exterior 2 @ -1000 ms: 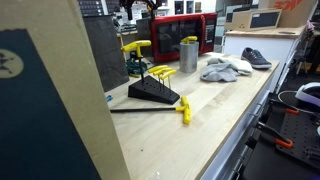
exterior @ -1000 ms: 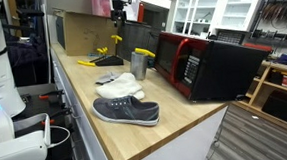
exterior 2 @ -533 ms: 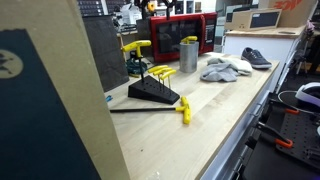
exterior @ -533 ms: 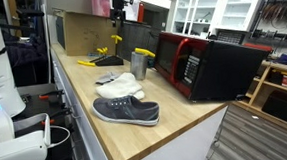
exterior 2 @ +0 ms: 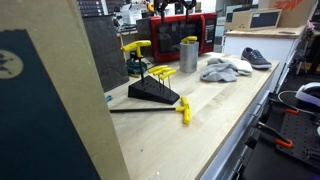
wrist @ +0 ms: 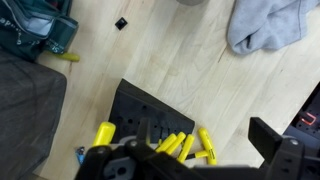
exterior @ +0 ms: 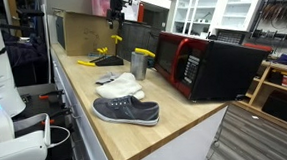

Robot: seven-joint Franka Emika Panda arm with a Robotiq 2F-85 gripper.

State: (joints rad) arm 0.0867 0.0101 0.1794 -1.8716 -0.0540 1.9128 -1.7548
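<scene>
My gripper (wrist: pixel 200 140) hangs high above the wooden worktop, seen near the top of both exterior views (exterior: pixel 119 5) (exterior 2: pixel 160 8). Its two dark fingers stand wide apart with nothing between them, so it is open and empty. Directly below it in the wrist view is a black hex-key stand (wrist: pixel 140 115) with several yellow-handled keys (wrist: pixel 185 145). The stand also shows in both exterior views (exterior: pixel 104 59) (exterior 2: pixel 155 88). A loose yellow T-handle key (exterior 2: pixel 185 110) lies on the worktop beside the stand.
On the worktop are a metal cup (exterior: pixel 138 63) (exterior 2: pixel 188 55), a grey cloth (exterior: pixel 119 86) (wrist: pixel 265 25), a grey shoe (exterior: pixel 126 111) and a red-and-black microwave (exterior: pixel 203 64). A teal object (wrist: pixel 45 30) and a cardboard box (exterior: pixel 80 32) stand by the stand.
</scene>
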